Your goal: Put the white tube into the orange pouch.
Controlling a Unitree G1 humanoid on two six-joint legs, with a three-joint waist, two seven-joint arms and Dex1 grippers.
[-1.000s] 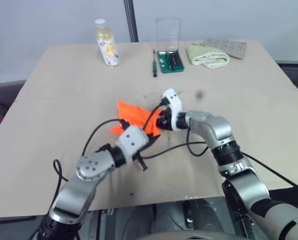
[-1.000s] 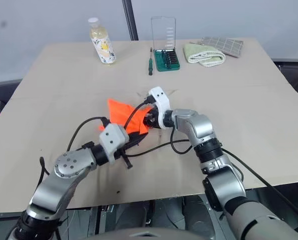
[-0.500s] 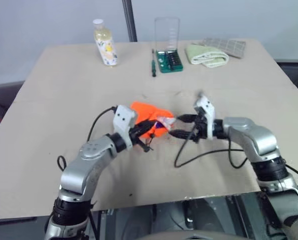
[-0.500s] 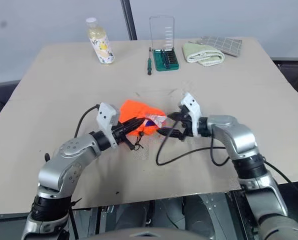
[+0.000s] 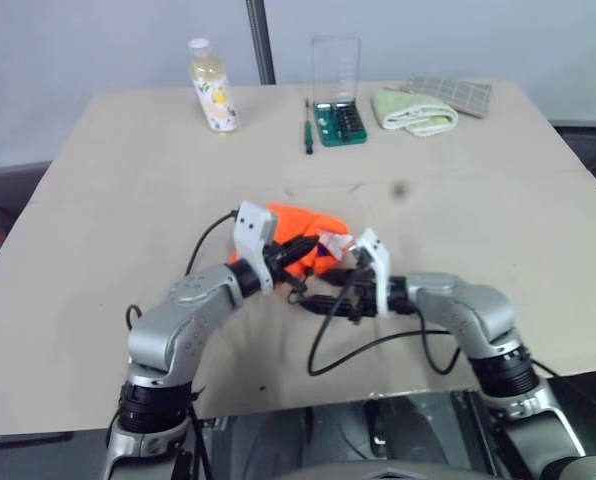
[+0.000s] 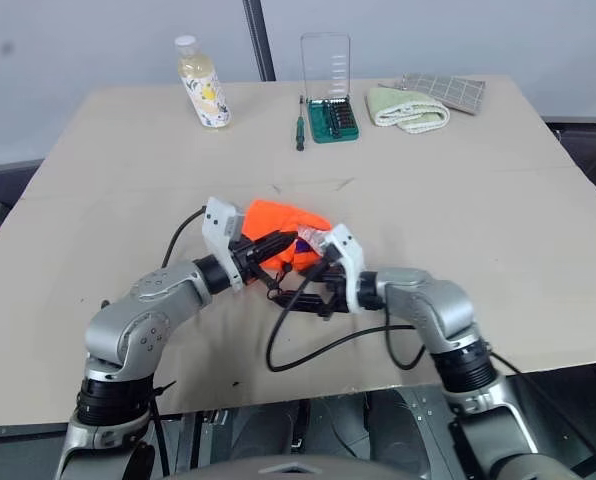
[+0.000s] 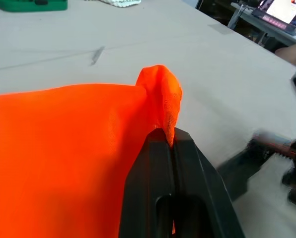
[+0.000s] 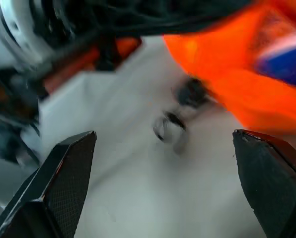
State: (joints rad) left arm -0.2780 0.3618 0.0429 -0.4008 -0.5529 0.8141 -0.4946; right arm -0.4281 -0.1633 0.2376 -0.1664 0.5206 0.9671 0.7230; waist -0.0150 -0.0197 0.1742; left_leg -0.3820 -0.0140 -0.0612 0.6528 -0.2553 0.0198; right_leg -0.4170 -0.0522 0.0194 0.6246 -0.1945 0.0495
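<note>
Left gripper, centre of the left eye frame, pinches the orange pouch; the white tube pokes from the pouch mouth. Right gripper, just below, jaws spread wide, empty, forearm reaching in from lower right.
Left wrist view: black fingers clamped on an orange fold.
Right wrist view: fingertips far apart, pouch at upper right.

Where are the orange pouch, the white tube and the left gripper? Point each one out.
orange pouch (image 6: 283, 218): right eye view, on its bare upper fabric.
white tube (image 5: 333, 241): left eye view, on the end sticking out of the pouch's mouth.
left gripper (image 7: 169, 138): left wrist view, at its fingertips, shut on the pouch's edge.
</note>
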